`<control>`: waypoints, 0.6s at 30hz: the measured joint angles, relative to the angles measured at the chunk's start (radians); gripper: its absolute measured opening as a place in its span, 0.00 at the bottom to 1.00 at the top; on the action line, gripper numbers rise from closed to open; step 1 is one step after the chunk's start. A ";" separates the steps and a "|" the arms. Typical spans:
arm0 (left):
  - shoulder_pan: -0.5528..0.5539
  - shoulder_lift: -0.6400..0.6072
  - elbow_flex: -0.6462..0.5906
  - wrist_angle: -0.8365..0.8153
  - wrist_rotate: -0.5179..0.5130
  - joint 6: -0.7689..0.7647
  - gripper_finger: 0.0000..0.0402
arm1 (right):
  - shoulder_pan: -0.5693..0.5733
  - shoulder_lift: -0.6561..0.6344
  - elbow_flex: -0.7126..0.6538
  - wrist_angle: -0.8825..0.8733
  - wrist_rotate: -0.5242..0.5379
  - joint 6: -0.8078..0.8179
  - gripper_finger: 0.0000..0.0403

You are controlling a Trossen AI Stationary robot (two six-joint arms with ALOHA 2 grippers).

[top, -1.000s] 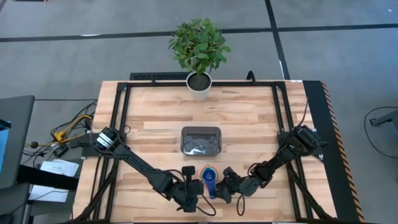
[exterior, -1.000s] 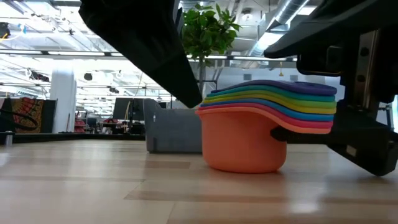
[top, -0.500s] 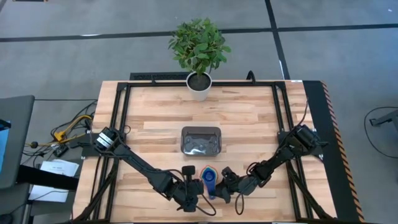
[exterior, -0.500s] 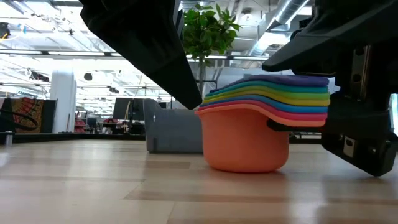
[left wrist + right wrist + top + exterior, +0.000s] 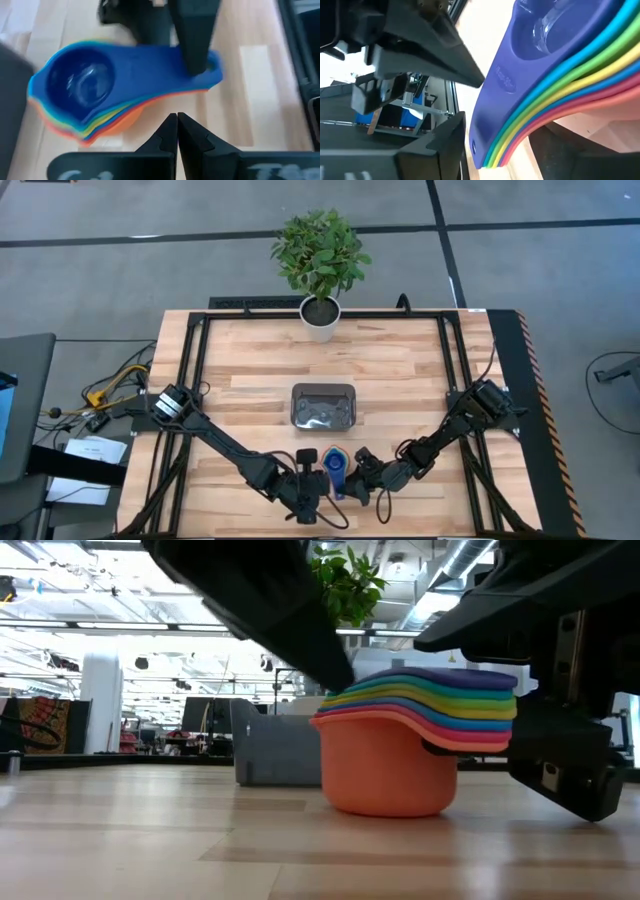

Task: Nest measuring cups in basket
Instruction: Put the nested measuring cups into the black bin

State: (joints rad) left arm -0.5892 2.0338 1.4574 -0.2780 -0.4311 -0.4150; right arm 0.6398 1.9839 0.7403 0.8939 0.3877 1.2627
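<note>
The measuring cups [image 5: 335, 465] stand nested as one stack, dark blue on top and orange at the bottom, with the orange bowl [image 5: 385, 775] on the table near its near edge. Their handles [image 5: 470, 710] point together toward the table's near edge. My right gripper [image 5: 358, 473] is part open around those handles. My left gripper [image 5: 176, 120] is shut and hovers just beside the stack on its left near side [image 5: 312, 480], with a small gap to it. The dark grey basket [image 5: 322, 405] sits at mid-table, beyond the stack. My right gripper straddles the stacked handles near their free end [image 5: 492, 142], one finger [image 5: 195, 50] above the dark blue handle and the other finger [image 5: 570, 150] under the red one. It comes in roughly level from the table's right. The stack stays upright, bowl on the table.
A white plant pot [image 5: 320, 315] with a leafy plant stands at the far edge. Black frame rails [image 5: 195, 380] run along the table's left and right sides. Bare wood lies between the stack and the basket [image 5: 275, 755].
My right gripper has closed somewhat around the handles, and the stack has stayed in about the same place on the table. My left arm has shifted slightly toward the stack.
</note>
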 joint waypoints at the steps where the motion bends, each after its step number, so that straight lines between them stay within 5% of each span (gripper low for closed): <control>1: 0.000 0.000 0.000 0.013 0.004 0.012 0.00 | 0.000 0.000 0.000 0.001 0.001 -0.003 0.59; 8: 0.003 0.000 0.000 0.043 0.006 0.030 0.00 | -0.008 0.000 -0.001 0.002 0.007 -0.006 0.54; 18: 0.021 0.000 0.000 0.060 0.006 0.059 0.00 | -0.008 0.001 -0.001 0.004 0.007 -0.008 0.31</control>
State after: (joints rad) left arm -0.5678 2.0338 1.4574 -0.2178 -0.4248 -0.3557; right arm 0.6315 1.9846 0.7395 0.8978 0.3951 1.2552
